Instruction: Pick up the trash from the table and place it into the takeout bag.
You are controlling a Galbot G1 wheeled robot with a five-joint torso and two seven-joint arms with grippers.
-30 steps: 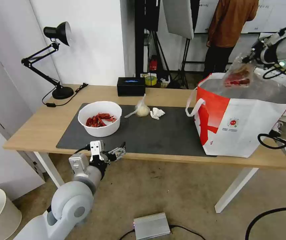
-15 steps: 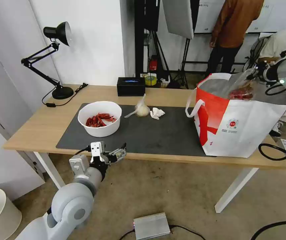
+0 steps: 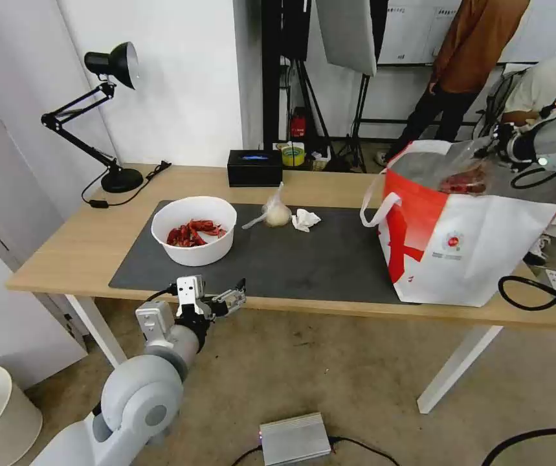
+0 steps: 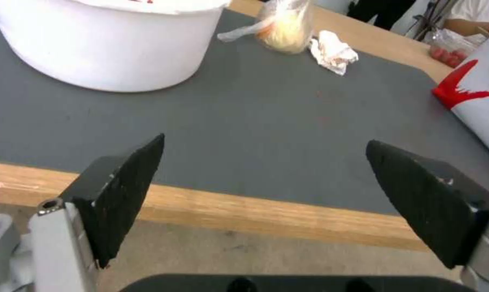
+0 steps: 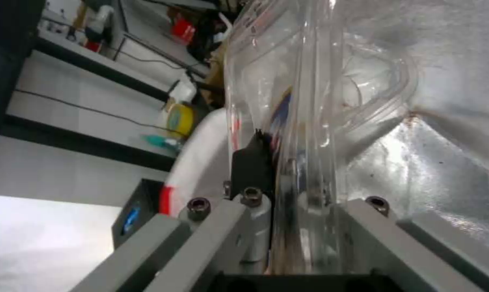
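now, right fingers [image 5: 252, 162]: pinched shut on a thin edge of the clear clamshell box [image 3: 464, 173], seemingly its rim flange, though glare hides the exact seam.
right gripper [image 3: 492, 144]: above the far rim of the takeout bag [image 3: 459, 246], the box hanging tilted into the bag's open mouth against the foil lining.
box handling: light, thin and springy; smooth plastic likely to slip or buckle, so the stiffer rim is the better hold.
left gripper [image 4: 263, 182]: jaws spread wide, empty, low off the table [image 3: 64, 252] edge, well apart from the bag.
bowl [image 3: 194, 230]: rigid, heavier with shells; grip the rim and keep it level; far side of the mat [image 3: 316, 259] from the bag.
knotted bag [image 3: 275, 211]: soft, take by the knot; between bowl and takeout bag.
tissue [image 3: 305, 219]: featherlight, pinch anywhere; just beside the knotted bag, on the takeout bag's side.
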